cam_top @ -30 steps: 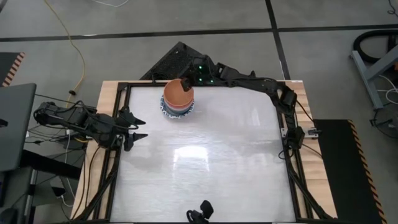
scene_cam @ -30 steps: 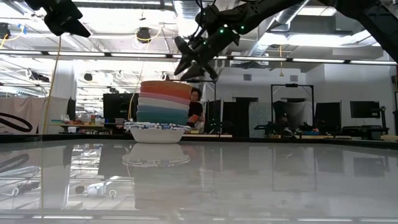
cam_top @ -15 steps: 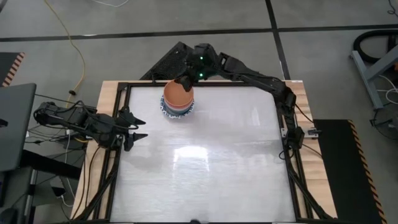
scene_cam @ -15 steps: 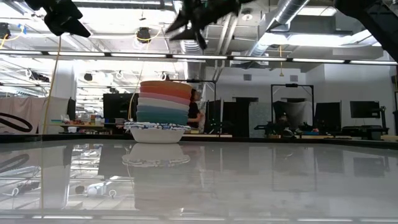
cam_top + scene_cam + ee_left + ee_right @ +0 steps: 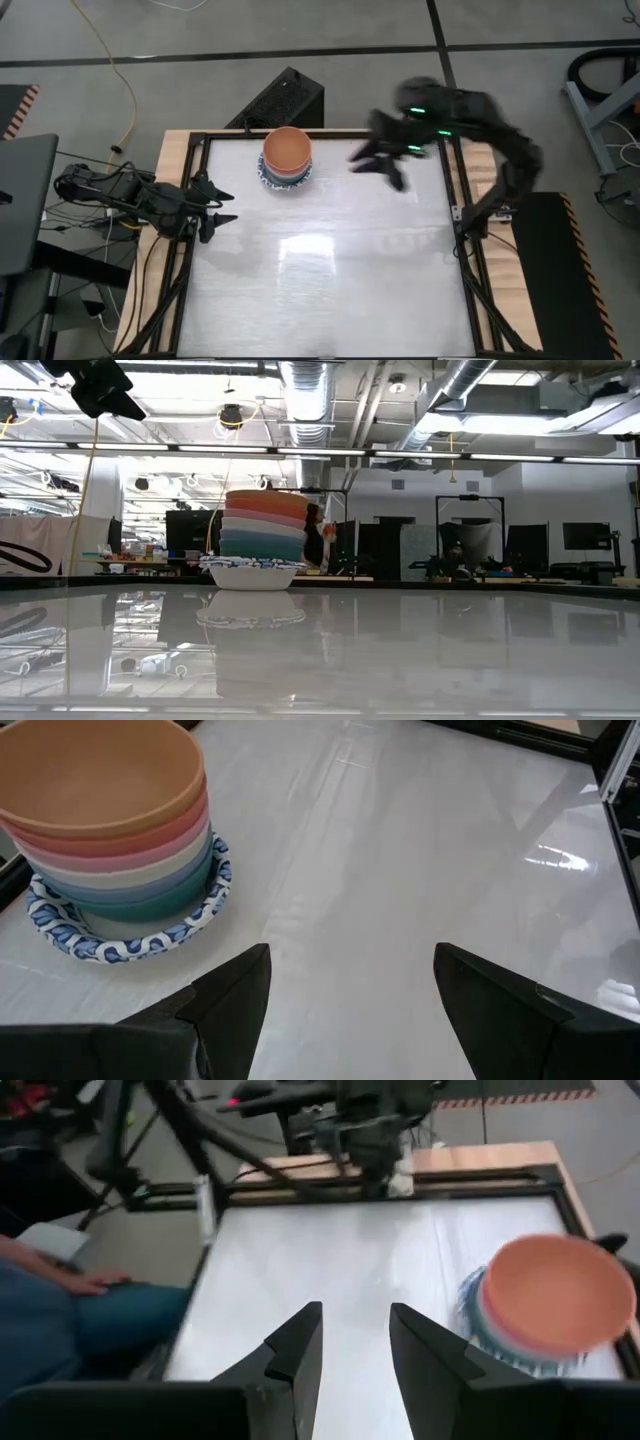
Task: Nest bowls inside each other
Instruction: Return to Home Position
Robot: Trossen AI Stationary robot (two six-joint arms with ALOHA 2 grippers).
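The bowls [image 5: 287,158] stand nested in one stack at the table's far left. An orange bowl [image 5: 100,775] is on top, with pink, pale, blue and green ones below. The lowest, a white bowl with a blue patterned rim [image 5: 130,935], rests on the table. In the low view the stack of bowls [image 5: 262,540] stands upright. My right gripper [image 5: 375,165] hangs high above the table to the stack's right; its fingers [image 5: 355,1340] are open and hold nothing. My left gripper [image 5: 228,206] waits open at the left edge, near side of the stack, its fingers [image 5: 350,990] empty.
A black frame [image 5: 330,133] edges the glossy white tabletop [image 5: 330,260], which lies bare from the stack toward the near and right edges. A black box [image 5: 285,98] sits beyond the far edge. A person's sleeve and hand [image 5: 60,1285] show beside the table in the right wrist view.
My right gripper has risen from the far rim of the top orange bowl, out of the low view's top. It then swung toward the table's right edge, rolling as it went. The stack of bowls has stayed where it was.
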